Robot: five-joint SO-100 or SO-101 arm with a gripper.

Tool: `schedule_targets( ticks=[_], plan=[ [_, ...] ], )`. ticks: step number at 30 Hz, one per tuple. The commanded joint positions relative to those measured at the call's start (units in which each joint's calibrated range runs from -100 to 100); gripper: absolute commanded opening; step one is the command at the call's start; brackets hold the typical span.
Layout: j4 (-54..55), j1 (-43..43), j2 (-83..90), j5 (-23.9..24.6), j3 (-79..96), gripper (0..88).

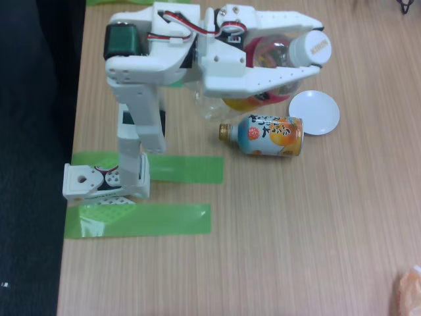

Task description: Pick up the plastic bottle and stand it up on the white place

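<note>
The plastic bottle (268,49) is clear, with a white cap pointing right and a red and yellow label. It lies sideways between my gripper's white fingers. My gripper (317,47) is shut on it, with one finger above and one finger (263,80) below. The bottle appears raised off the table. The white place (316,113), a small round dish, rests on the wooden table just below and to the right of the cap. The arm partly hides the bottle's bottom end.
An orange and blue bottle-can (266,135) with a gold cap lies on its side left of the dish. Two green tape strips (168,170) hold the arm base (99,181). The table's left edge (74,131) borders dark floor. An orange object (411,289) sits bottom right.
</note>
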State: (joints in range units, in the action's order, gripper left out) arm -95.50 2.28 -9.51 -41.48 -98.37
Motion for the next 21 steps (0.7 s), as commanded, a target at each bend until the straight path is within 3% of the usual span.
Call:
schedule_targets(
  ticks=[1,9,15,21],
  plan=[
    [-0.13,-1.17,1.74,0.21,-0.90,12.5],
    [0.39,-0.43,1.83,0.21,0.00,12.5],
    [1.16,4.83,5.52,0.21,6.16,12.5],
    [14.04,10.54,15.77,0.26,25.63,12.5]
  ],
)
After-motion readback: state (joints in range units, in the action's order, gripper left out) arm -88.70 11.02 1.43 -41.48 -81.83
